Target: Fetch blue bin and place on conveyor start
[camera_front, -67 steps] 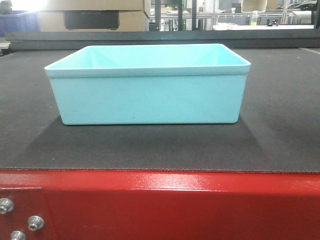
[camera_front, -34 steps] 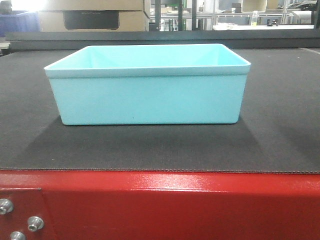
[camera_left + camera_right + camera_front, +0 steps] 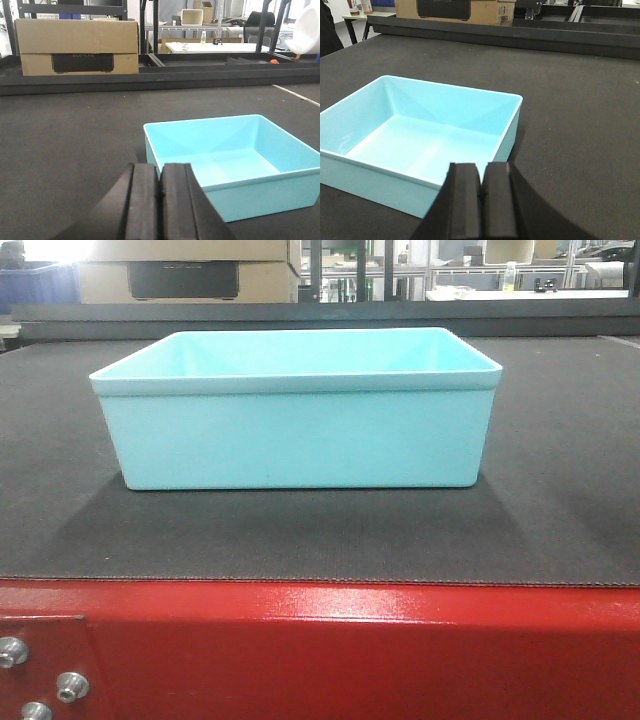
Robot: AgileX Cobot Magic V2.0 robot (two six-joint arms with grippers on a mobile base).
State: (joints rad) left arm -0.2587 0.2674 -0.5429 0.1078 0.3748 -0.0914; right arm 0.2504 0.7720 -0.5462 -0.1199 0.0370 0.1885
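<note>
Both pincers, left and right, are pressed together and empty, apart from the empty bin resting on the belt behind the red frame; it looks light, stiff, smooth, best pinched at its rim lip.

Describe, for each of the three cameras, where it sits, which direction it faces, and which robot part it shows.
Front view: low before the red frame, facing level across the belt at the blue bin; no robot part shows.
Left wrist view: behind the shut left gripper, bin ahead to its right.
Right wrist view: behind the shut right gripper, looking down into the bin ahead to its left.
All three share the empty bin on the belt.
</note>
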